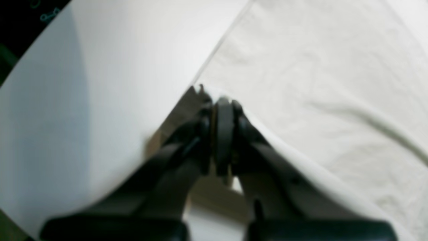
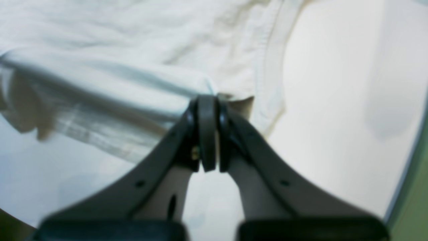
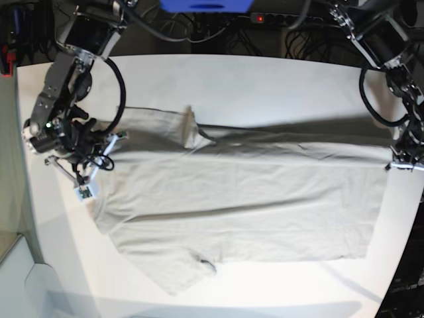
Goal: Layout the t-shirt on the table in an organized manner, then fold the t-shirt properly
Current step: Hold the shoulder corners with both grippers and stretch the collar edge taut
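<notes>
Both claws are clamped on cloth: your left gripper (image 1: 223, 103) pinches a corner of the t-shirt (image 3: 238, 199) at the frame centre of its wrist view, and your right gripper (image 2: 207, 100) pinches the edge beside the collar. In the base view you see the t-shirt partly lifted over the middle of the white table (image 3: 265, 79), one sleeve folded over at upper left, another pointing lower left.

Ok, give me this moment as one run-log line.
phase: folding | left gripper: shut on t-shirt edge | right gripper: shut on t-shirt | table: shirt partly lifted, being folded
</notes>
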{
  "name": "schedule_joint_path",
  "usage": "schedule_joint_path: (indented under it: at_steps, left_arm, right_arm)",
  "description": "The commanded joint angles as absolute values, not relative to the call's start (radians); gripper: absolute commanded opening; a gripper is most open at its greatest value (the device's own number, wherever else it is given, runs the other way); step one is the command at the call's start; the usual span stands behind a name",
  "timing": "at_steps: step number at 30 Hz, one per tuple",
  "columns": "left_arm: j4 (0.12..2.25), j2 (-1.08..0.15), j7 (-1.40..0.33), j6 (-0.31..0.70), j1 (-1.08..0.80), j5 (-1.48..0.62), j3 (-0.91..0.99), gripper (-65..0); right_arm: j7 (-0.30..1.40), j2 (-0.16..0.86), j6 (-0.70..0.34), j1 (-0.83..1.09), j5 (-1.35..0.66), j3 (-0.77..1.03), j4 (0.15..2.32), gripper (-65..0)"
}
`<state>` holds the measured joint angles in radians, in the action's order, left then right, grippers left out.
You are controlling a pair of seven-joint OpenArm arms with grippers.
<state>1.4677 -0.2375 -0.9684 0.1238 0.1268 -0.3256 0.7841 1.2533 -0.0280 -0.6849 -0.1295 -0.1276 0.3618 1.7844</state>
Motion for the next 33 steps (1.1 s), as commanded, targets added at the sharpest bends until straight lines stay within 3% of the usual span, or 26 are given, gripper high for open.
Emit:
schedule_joint_path:
  at_steps: [1, 33]
  left_arm:
    - [1.484, -0.257, -0.951, 0.124, 0.151, -0.332, 0.786, -64.6]
    - [1.323, -0.265, -0.832, 0.125, 0.246, -0.334, 0.779, -63.8]
  right_arm:
    - [1.233, -0.022, -0.698, -0.163, -0.134, 0.363, 1.794, -65.0]
    - [1.198, 0.013, -0.698, -0.361, -0.134, 0.363, 1.558, -65.0]
